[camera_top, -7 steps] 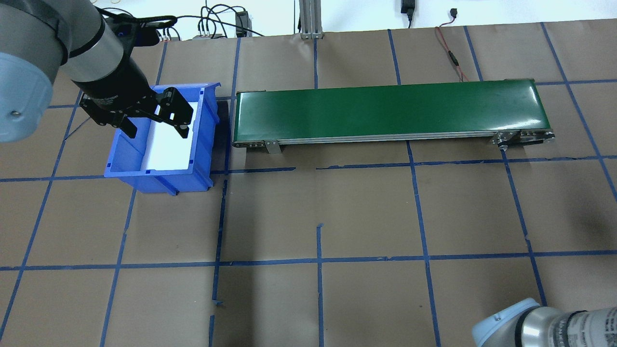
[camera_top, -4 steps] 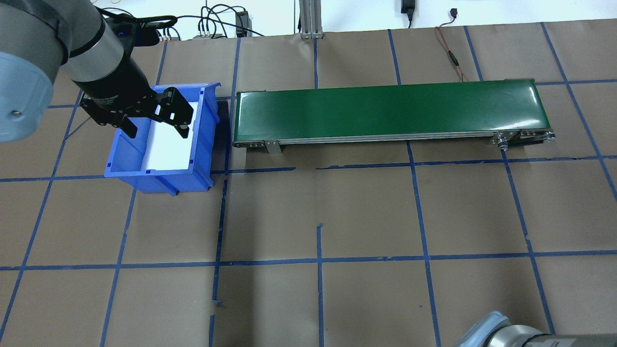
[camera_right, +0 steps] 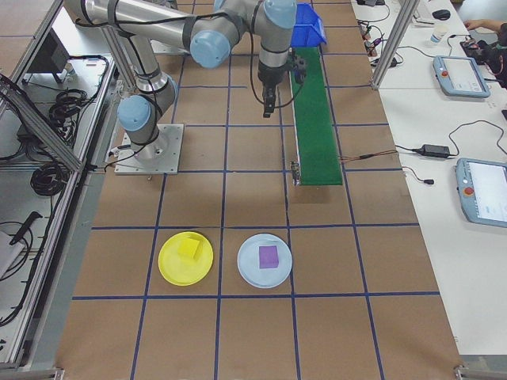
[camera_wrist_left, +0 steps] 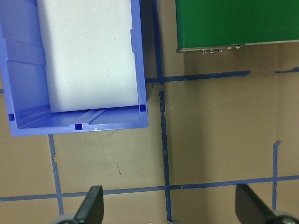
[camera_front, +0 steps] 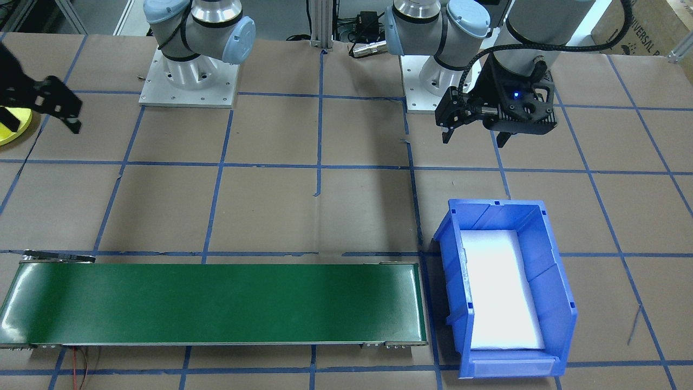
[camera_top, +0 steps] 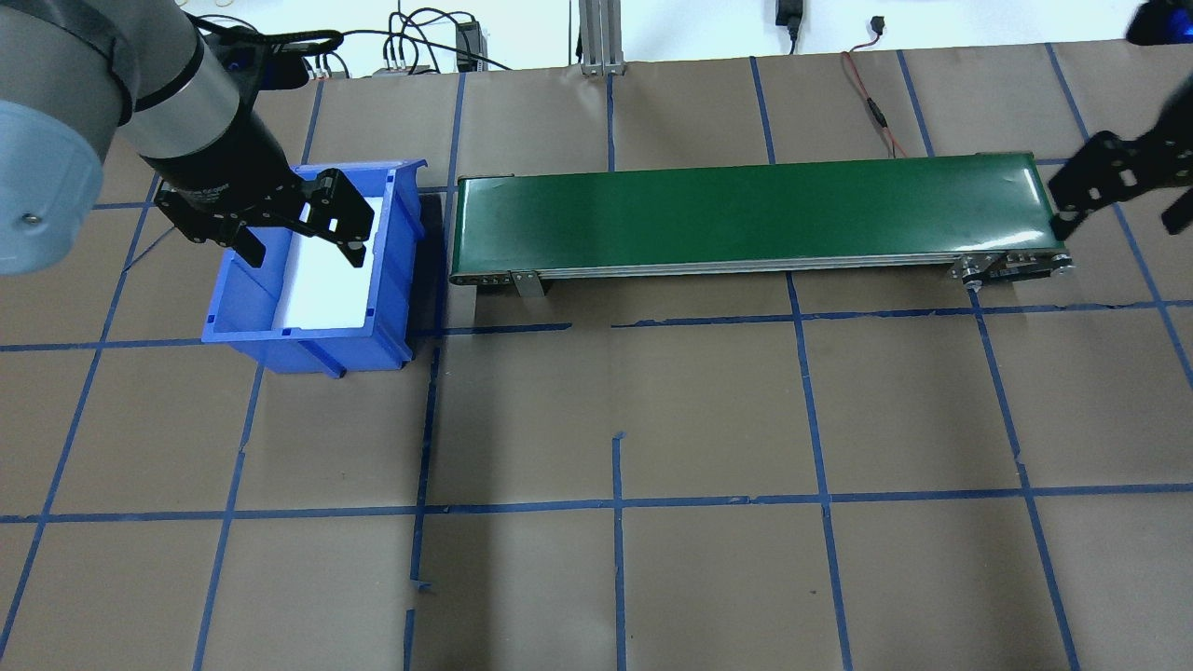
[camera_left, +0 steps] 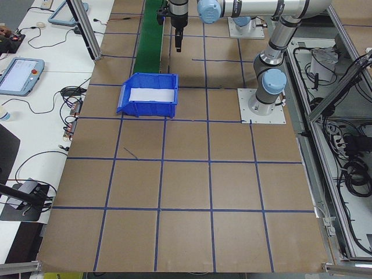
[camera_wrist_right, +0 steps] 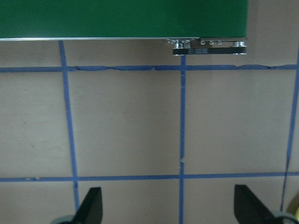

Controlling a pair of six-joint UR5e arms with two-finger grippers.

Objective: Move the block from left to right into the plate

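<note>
Round shallow bright yellow plate [camera_right: 185, 258] with raised rim sits on the table beside a pale blue plate [camera_right: 264, 260], a yellow block [camera_right: 188, 248] in it, both left gripper [camera_top: 300, 235] and right gripper [camera_top: 1118, 207] spread apart, empty.

We've got a big table [camera_left: 186, 192] covered in brown paper, split into squares by blue tape lines [camera_top: 615, 503]. Along one long side sits a white bench [camera_right: 444, 198] with cables, a black power brick [camera_right: 435, 150] and a couple of grey-blue handheld pendants [camera_right: 485, 202]. Aluminium frame posts [camera_front: 315, 19] stand at the table edges, with loose wiring bundled outside them. Lighting's even and bright.
</note>
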